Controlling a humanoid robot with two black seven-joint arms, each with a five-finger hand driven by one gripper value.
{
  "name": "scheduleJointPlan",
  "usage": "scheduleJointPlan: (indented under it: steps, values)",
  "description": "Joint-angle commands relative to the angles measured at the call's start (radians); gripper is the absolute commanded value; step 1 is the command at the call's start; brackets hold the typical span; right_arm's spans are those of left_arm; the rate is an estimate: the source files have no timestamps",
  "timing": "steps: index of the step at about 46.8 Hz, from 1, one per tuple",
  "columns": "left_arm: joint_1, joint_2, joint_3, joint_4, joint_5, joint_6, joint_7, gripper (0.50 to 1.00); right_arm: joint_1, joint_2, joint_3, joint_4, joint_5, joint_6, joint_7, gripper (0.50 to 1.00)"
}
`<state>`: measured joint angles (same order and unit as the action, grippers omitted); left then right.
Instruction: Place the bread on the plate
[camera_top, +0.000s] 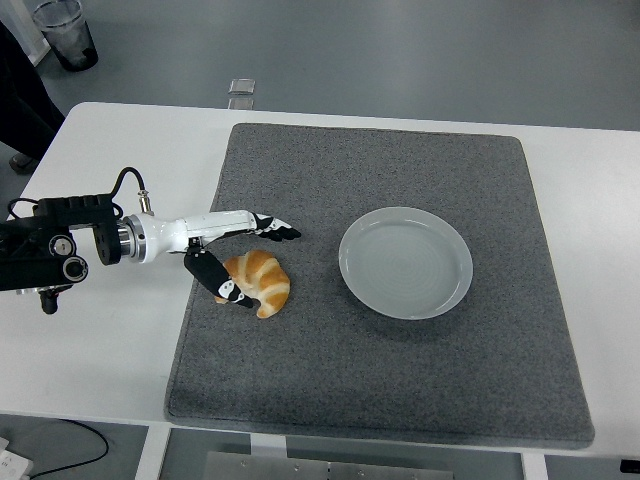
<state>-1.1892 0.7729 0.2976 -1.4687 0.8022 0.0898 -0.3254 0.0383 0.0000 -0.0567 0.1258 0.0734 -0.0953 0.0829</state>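
Observation:
A golden croissant (262, 281) lies on the grey mat (380, 370), left of a pale round plate (405, 262) that holds nothing. My left hand (255, 262) reaches in from the left edge and straddles the croissant. Its fingers (272, 229) stretch out just beyond the bread's far side, and its thumb (222, 285) rests against the bread's near left end. The hand is open, not closed on the bread. My right arm is out of view.
The mat covers most of the white table (100, 330). A small clear object (241, 87) lies on the floor beyond the table's far edge, and a dark bin (66, 33) stands at the top left.

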Motion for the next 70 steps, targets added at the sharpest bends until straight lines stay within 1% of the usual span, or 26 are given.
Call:
scheduleJointPlan:
  steps: [1, 23, 32, 35, 38, 43, 46, 48, 50, 57, 60, 64, 70]
  values:
    - [0.008, -0.009, 0.0, 0.016, 0.002, 0.001, 0.0, 1.0, 0.0, 0.0, 0.0, 0.0, 0.0, 0.0, 0.0, 0.952]
    - [0.008, -0.032, 0.014, 0.034, 0.022, 0.004, -0.001, 0.996, 0.0, 0.0, 0.0, 0.0, 0.0, 0.0, 0.0, 0.952]
    - [0.008, -0.05, 0.025, 0.048, 0.025, 0.005, -0.001, 0.979, 0.0, 0.0, 0.0, 0.0, -0.001, -0.001, 0.0, 0.952]
    - [0.008, -0.052, 0.025, 0.048, 0.034, 0.005, -0.001, 0.966, 0.0, 0.0, 0.0, 0.0, 0.0, -0.001, 0.0, 0.952]
    - [0.008, -0.052, 0.025, 0.051, 0.06, 0.007, -0.003, 0.932, 0.0, 0.0, 0.0, 0.0, 0.0, 0.0, 0.0, 0.952]
    - [0.008, -0.053, 0.026, 0.057, 0.086, 0.025, -0.003, 0.866, 0.0, 0.0, 0.0, 0.0, 0.0, 0.0, 0.0, 0.952]
    - [0.008, -0.053, 0.026, 0.062, 0.094, 0.031, -0.004, 0.84, 0.0, 0.0, 0.0, 0.0, 0.0, 0.0, 0.0, 0.952]
    - [0.007, -0.053, 0.028, 0.064, 0.097, 0.034, -0.007, 0.804, 0.0, 0.0, 0.0, 0.0, 0.0, 0.0, 0.0, 0.952]
    - [0.007, -0.053, 0.028, 0.064, 0.098, 0.034, -0.009, 0.742, 0.0, 0.0, 0.0, 0.0, 0.0, 0.0, 0.0, 0.952]
    - [0.0, -0.053, 0.028, 0.065, 0.101, 0.044, -0.011, 0.502, 0.0, 0.0, 0.0, 0.0, -0.001, 0.0, 0.0, 0.952]
    - [-0.001, -0.055, 0.028, 0.068, 0.106, 0.044, -0.011, 0.5, 0.0, 0.0, 0.0, 0.0, 0.0, 0.0, 0.0, 0.952]
    - [0.0, -0.075, 0.028, 0.083, 0.12, 0.053, -0.014, 0.5, 0.0, 0.0, 0.0, 0.0, 0.0, 0.0, 0.0, 0.952]
    - [0.0, -0.08, 0.028, 0.088, 0.12, 0.064, -0.015, 0.5, 0.0, 0.0, 0.0, 0.0, 0.0, 0.0, 0.0, 0.952]
